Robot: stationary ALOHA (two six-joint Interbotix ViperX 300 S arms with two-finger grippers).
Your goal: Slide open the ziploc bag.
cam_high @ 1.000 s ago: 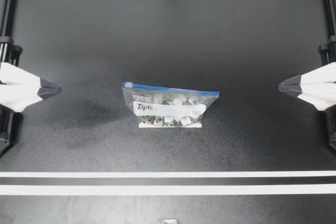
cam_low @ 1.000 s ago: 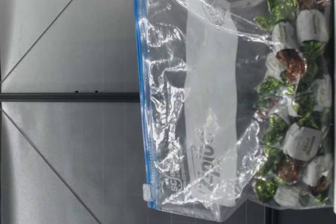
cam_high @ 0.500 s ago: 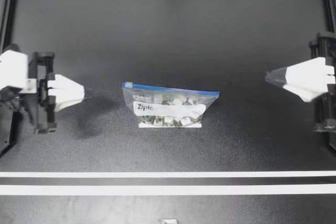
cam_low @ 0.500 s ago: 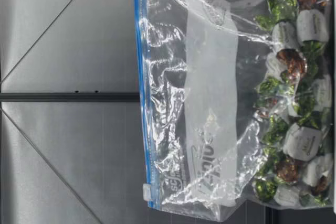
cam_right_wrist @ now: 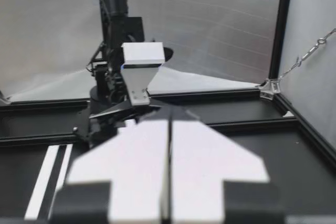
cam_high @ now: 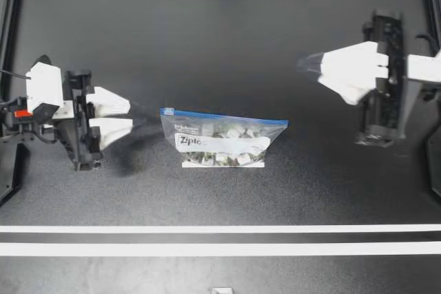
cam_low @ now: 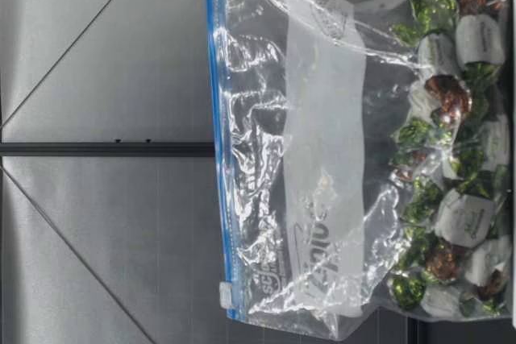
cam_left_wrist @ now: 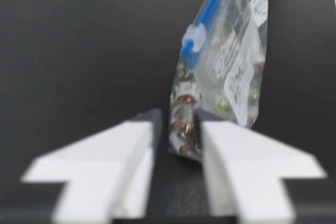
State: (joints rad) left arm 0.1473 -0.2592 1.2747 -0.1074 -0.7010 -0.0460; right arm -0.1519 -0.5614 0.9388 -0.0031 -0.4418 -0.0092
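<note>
Ziploc bag (cam_high: 224, 137) stands mid-table in the top view. My left gripper (cam_high: 132, 115) is near its end with jaws spread, and my right gripper (cam_high: 306, 67) is well apart.

Low view: the bag is upright, weighted by wrapped candies (cam_low: 451, 159), with the white slider (cam_low: 226, 294) at one end of the blue zip track (cam_low: 218, 118).

Left wrist view: the slider end faces the spread fingers. I judge a square pinch on the slider, drawn straight along the track, works best.

Right wrist view: the jaws are pressed together and must part to anchor the bag.
</note>
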